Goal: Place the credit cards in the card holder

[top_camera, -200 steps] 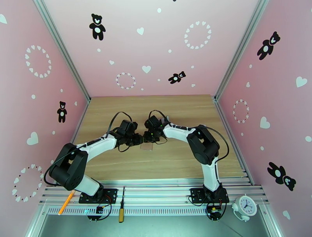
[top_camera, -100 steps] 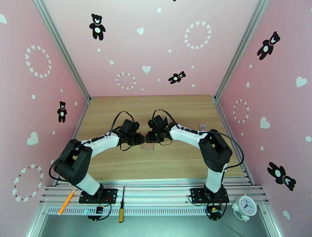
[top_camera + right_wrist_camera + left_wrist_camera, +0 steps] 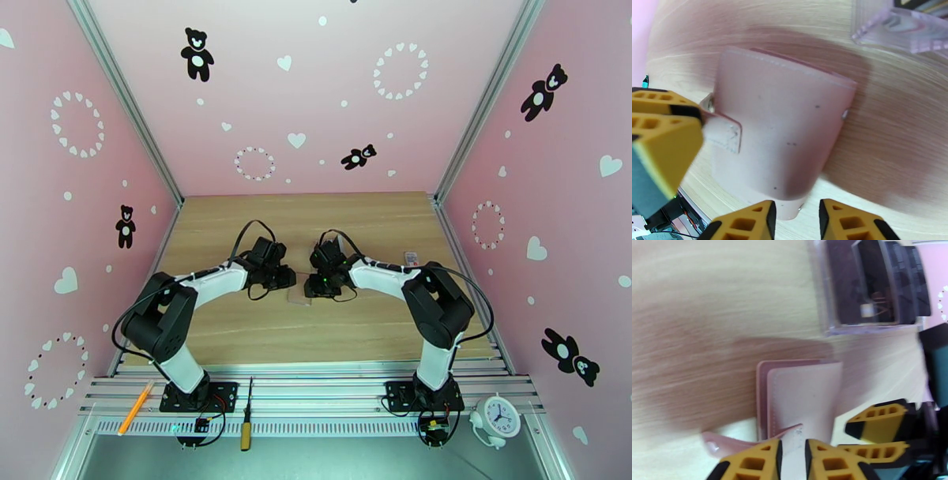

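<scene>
While the tan wallet (image 3: 782, 130) lies folded on the counter (image 3: 908, 177) beside a clear rack (image 3: 888, 29), the left jaws pinch its snap tab (image 3: 725, 136); the right jaws stand apart, seemingly straddling its edge.

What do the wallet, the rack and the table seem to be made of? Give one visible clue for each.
Wallet: probably leather or imitation leather, matt tan-pink; stitched seam along its edge.
Rack: clear plastic, likely acrylic, glossy; cards show through its walls.
Table: wood or wood-look laminate, matt; light grain lines.
</scene>
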